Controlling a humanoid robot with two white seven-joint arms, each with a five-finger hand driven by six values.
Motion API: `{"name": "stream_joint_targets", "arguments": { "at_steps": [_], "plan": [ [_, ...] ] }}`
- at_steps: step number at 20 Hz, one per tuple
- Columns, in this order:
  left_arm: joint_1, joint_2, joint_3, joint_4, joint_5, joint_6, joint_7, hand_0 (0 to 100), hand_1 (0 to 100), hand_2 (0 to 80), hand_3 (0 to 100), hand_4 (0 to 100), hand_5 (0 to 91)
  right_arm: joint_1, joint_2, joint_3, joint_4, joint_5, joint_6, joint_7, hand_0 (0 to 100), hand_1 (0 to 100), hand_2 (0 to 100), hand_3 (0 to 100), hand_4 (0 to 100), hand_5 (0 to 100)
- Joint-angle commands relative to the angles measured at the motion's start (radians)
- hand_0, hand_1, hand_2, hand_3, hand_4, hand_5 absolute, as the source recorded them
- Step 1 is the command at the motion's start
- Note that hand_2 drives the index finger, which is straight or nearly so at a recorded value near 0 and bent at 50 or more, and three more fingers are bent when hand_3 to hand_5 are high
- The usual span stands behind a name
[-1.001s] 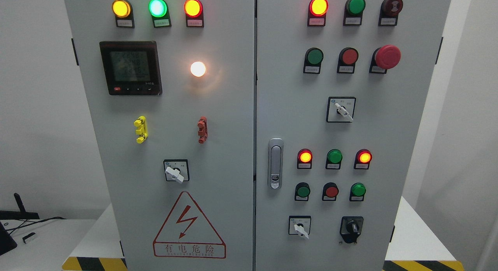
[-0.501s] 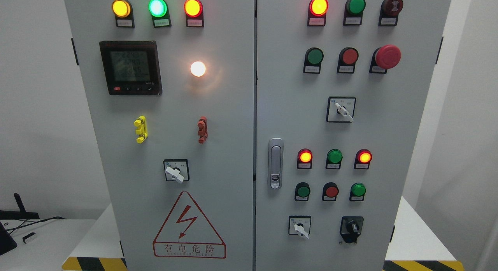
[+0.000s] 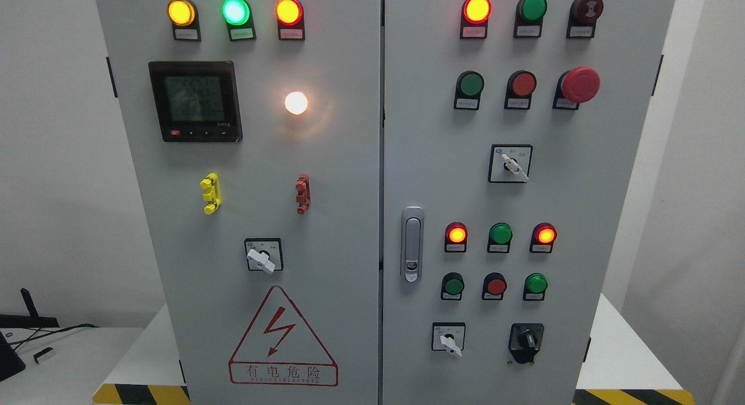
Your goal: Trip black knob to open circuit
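White walls behind, and a grey two-door control cabinet (image 3: 326,160) fills my view, standing on a white surface (image 3: 623,358) edged with yellow-black hazard tape. Target: the black knob (image 3: 527,340), low on the right door, in the bottom row, to the right of a white-handled selector switch (image 3: 449,338) and below the green button (image 3: 535,284). Its pointer reads roughly upright, as far as I can make out at this size. Indicator lamps are lit on both doors, including the white lamp (image 3: 296,103) beside the meter (image 3: 195,101), so I judge the circuit is live and the knob not yet tripped. Neither of my hands is in frame; I cannot tell how far open they are or whether they hold anything, and nothing touches the panel. Step in hand, as I judge it: bring one hand up to the knob, probably the right, since the knob sits on that side. To do it well: approach square to the door, pinch the raised grip from both sides, turn without pushing sideways, and keep clear of the neighbouring selector and the buttons above. The direction of the trip is not legible from here.
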Motion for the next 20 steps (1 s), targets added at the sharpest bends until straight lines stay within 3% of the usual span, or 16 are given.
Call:
{"name": "stream_joint_targets", "arguments": {
  "at_steps": [1, 2, 5, 11, 16, 20],
  "plan": [
    [0.0, -0.001, 0.0, 0.001, -0.031, -0.001, -0.001, 12, 39, 0.0, 0, 0, 0.0, -0.113, 0.033, -0.005, -0.091, 0.065, 0.091, -0.005, 11, 77, 28, 56, 71, 84],
    [0.0, -0.001, 0.0, -0.001, -0.031, -0.001, -0.001, 12, 39, 0.0, 0, 0, 0.0, -0.128, 0.033, -0.005, -0.091, 0.065, 0.12, -0.005, 11, 77, 29, 60, 77, 90],
    [0.0, 0.001, 0.0, -0.001, -0.031, -0.001, -0.001, 12, 39, 0.0, 0, 0, 0.0, -0.188, 0.035, -0.007, -0.071, 0.064, 0.184, -0.006, 12, 78, 34, 67, 83, 96],
    [0.0, -0.001, 0.0, 0.001, -0.031, -0.001, -0.001, 12, 39, 0.0, 0, 0, 0.0, -0.263, 0.051, 0.004, -0.055, 0.048, 0.274, -0.006, 25, 76, 41, 71, 85, 98],
    [0.0, -0.001, 0.0, 0.001, -0.031, -0.001, -0.001, 12, 39, 0.0, 0, 0, 0.0, -0.317, 0.059, 0.006, -0.029, 0.019, 0.29, 0.003, 29, 75, 45, 74, 85, 98],
    [0.0, 0.001, 0.0, 0.001, -0.031, -0.001, -0.001, 12, 39, 0.0, 0, 0, 0.0, -0.385, 0.058, 0.006, 0.008, -0.081, 0.381, 0.006, 30, 74, 47, 77, 86, 98]
  ]
}}
